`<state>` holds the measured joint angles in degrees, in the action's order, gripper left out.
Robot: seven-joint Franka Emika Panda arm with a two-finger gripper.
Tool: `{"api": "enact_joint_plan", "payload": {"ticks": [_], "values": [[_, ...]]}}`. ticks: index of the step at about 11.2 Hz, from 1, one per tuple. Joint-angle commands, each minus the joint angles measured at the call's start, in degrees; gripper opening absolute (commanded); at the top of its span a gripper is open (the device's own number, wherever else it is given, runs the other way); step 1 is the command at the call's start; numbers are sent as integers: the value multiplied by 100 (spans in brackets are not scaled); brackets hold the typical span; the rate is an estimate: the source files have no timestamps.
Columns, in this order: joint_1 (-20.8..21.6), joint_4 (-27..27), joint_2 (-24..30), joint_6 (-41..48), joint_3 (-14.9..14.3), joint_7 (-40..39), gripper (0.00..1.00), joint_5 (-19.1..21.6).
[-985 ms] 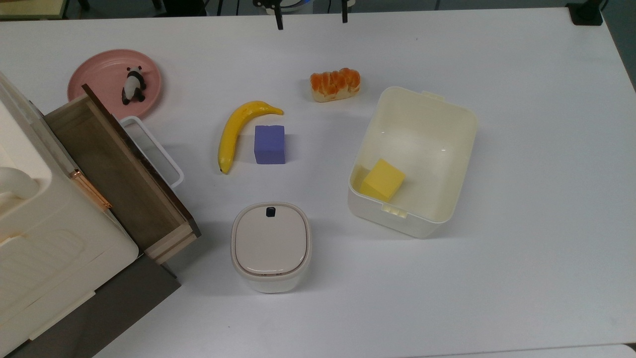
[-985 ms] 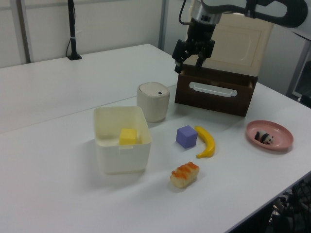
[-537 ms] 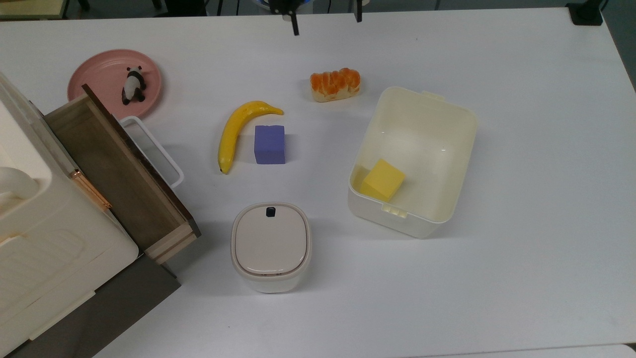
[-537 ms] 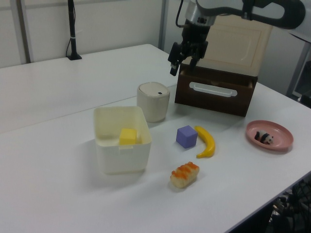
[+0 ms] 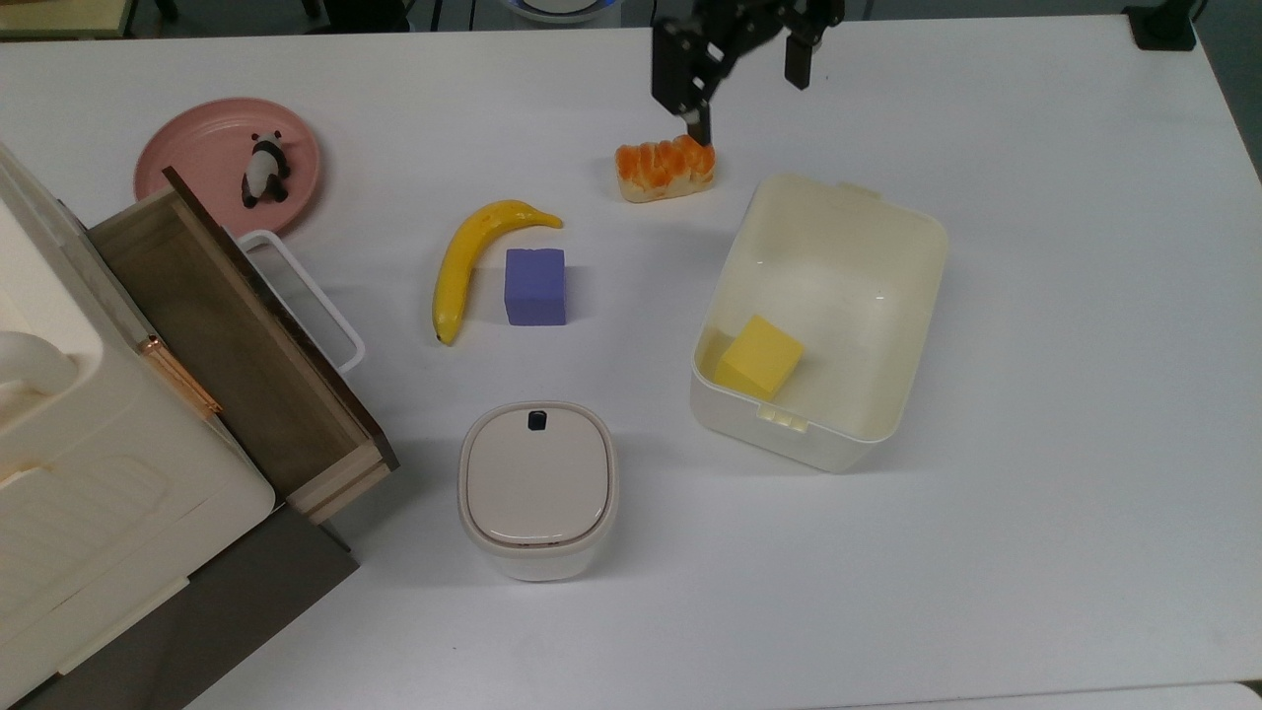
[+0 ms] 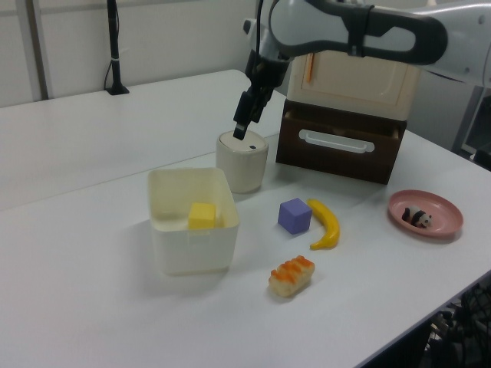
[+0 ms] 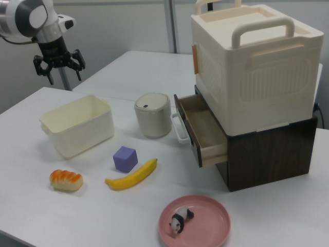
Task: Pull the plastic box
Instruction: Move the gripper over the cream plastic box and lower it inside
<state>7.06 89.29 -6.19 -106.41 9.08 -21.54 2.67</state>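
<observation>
In the top view, the nearest things are the small bin [image 5: 538, 488] with a beige lid and a dark button, and at the top view's left the white cabinet [image 5: 89, 473] with its wooden drawer [image 5: 237, 345] standing open.

A little farther, at the top view's right of the bin, the plastic box [image 5: 823, 320] rests on the white table [image 5: 1085, 394]. It is open on top, and a yellow block [image 5: 759, 357] lies inside it, in the near corner on the top view's left. The long axis of the box runs from near to far and leans slightly toward the top view's right at the far end. One short rim with a clip tab faces the near edge of the table, the other faces the far edge.

Between the drawer and the box lie a purple cube [image 5: 535, 286] and a banana [image 5: 473, 258], just beside each other. Farther back a piece of bread [image 5: 666, 168] lies near the far corner of the box but apart from it. A pink plate [image 5: 197, 158] with a panda figure [image 5: 264, 170] is at the top view's far left.

Farthest, the gripper [image 5: 741, 71] hangs above the table behind the bread, its fingers spread apart and holding nothing. In the right view the gripper [image 7: 57, 66] is high above the box [image 7: 77, 126], well apart from it.
</observation>
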Motion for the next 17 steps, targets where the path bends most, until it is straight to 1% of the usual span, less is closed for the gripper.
{"api": "enact_joint_plan", "payload": {"ticks": [1, 3, 4, 6, 8, 12, 15, 17], "values": [[94, 37, -145, -134, -55, -1393, 100, -73], [233, -42, -399, -152, -64, -1790, 100, -108], [330, -104, -618, -247, -64, -2001, 100, -222], [497, -96, -935, -546, -55, -2466, 100, -686], [673, -104, -1191, -713, -64, -2487, 100, -986], [762, -96, -1499, -749, -55, -2478, 100, -1268], [753, -26, -1579, -741, -55, -2522, 100, -1374], [753, 106, -1579, -741, -99, -2486, 100, -1365]]}}
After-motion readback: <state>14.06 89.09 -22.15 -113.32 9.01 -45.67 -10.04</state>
